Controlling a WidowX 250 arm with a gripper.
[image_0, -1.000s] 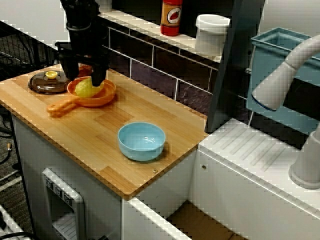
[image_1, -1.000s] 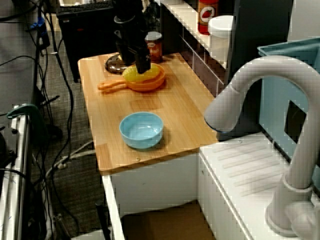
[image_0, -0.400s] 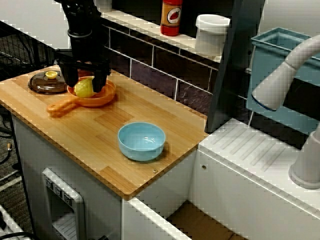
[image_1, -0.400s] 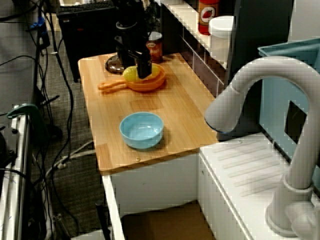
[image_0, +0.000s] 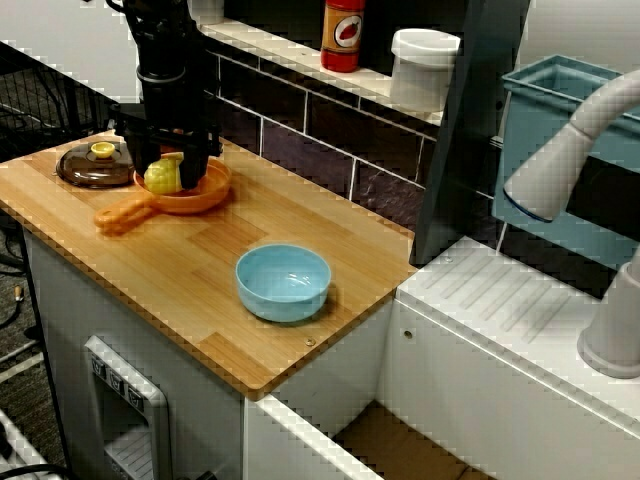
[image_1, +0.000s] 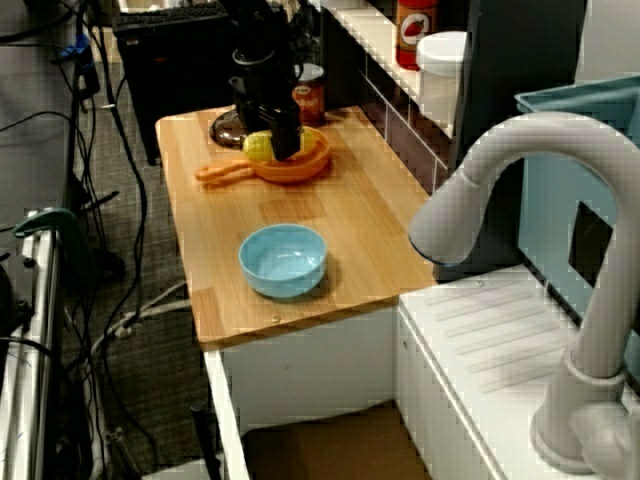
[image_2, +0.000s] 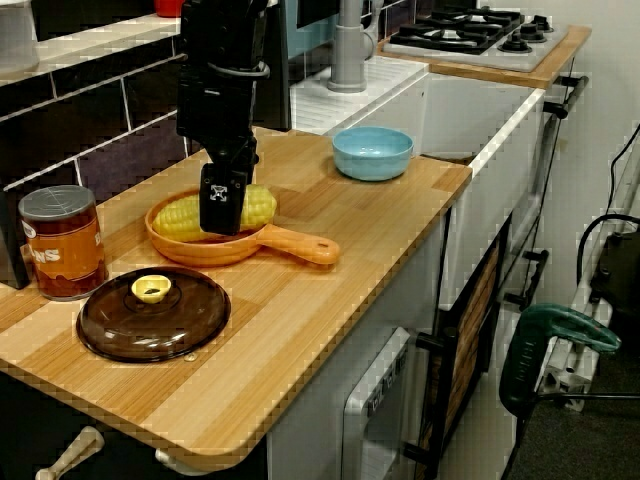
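In the view from the lid end of the wooden counter (image_2: 330, 300), the nearest item is a brown lid (image_2: 120, 325) with a yellow knob, lying flat near the counter's front corner. Just behind it, against the tiled wall, an orange-labelled can (image_2: 62, 240) stands upright. Next comes the orange pan (image_2: 215, 251), with its handle pointing away from the wall. The corn cob (image_2: 257, 207) lies on its side inside this pan, resting on the pan floor. The gripper (image_2: 226, 205) descends vertically onto the cob. Its jaws straddle the cob and are closed down to the cob's width; the near finger (image_2: 220, 195) lies flat across the cob's front face, and the far finger is hidden behind it. The view from the front of the counter confirms a finger on each side of the cob. Further along the counter, well apart from the pan, a blue bowl (image_2: 372, 152) stands upright near the far end. Beyond it are a grey faucet (image_2: 347, 45) and a gas hob (image_2: 470, 30).
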